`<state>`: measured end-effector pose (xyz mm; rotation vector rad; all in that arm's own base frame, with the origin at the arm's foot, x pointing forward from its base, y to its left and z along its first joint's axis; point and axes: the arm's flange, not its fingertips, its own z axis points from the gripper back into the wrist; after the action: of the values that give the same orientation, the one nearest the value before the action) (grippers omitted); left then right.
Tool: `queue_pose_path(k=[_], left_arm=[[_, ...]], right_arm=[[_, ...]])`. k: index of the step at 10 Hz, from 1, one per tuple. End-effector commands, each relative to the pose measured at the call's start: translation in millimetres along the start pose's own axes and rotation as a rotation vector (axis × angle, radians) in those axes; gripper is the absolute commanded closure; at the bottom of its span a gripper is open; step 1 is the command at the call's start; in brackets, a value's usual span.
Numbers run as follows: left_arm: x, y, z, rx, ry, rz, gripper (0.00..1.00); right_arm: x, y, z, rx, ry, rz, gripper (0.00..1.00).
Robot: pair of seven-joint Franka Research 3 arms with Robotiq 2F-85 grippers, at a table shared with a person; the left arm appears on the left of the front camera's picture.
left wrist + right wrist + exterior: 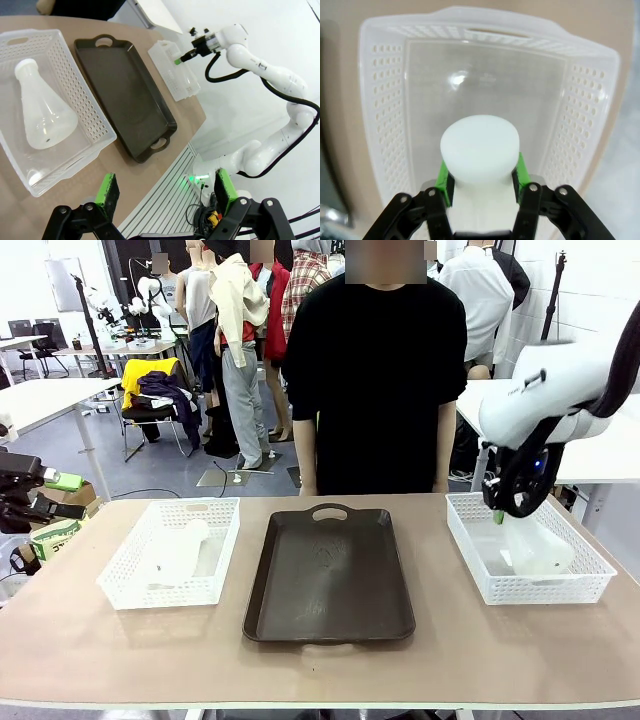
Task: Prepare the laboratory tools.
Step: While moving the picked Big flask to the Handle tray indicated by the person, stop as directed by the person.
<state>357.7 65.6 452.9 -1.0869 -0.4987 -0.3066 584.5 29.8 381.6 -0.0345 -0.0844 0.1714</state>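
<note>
The right gripper (pixel 480 172) is clenched on the neck of the right-hand flask (pixel 537 548), its green pads pressing either side just below the wide white mouth. The flask's body sits inside the right basket (pixel 545 592), leaning, with the base towards the near right corner; whether the base rests on the basket floor, I cannot tell. The basket walls stand all round the flask, and the far wall is well clear of the gripper. The left-hand flask (pixel 45 112) lies on its side in the left basket (pixel 90 120), well apart from the left gripper (pixel 167 192), which hangs released, jaws wide, off the table's (pixel 100 660) left edge. A dark tray (pixel 330 580) lies between the two baskets. A person (pixel 375 370) stands at the far side behind the tray
</note>
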Motion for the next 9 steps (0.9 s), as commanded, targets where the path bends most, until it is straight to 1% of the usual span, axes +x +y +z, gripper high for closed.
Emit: queue_pose_path(k=[1,2,4,7,9], left_arm=[[0.9,0.5,-0.1,-0.016,-0.018,-0.017,0.0],[0.9,0.5,-0.1,-0.016,-0.018,-0.017,0.0],[0.9,0.5,-0.1,-0.016,-0.018,-0.017,0.0],[0.9,0.5,-0.1,-0.016,-0.018,-0.017,0.0],[0.9,0.5,-0.1,-0.016,-0.018,-0.017,0.0]], right_arm=[[-0.4,-8.5,31.6,0.039,-0.003,-0.008,1.0],[-1.2,-8.5,44.3,0.042,-0.006,-0.012,1.0],[-1.4,-6.3,56.5,0.042,-0.021,0.0,1.0],[-3.6,-3.7,59.8,0.022,0.001,0.007,1.0],[-11.4,-6.6,75.0,0.023,0.015,0.001,1.0]])
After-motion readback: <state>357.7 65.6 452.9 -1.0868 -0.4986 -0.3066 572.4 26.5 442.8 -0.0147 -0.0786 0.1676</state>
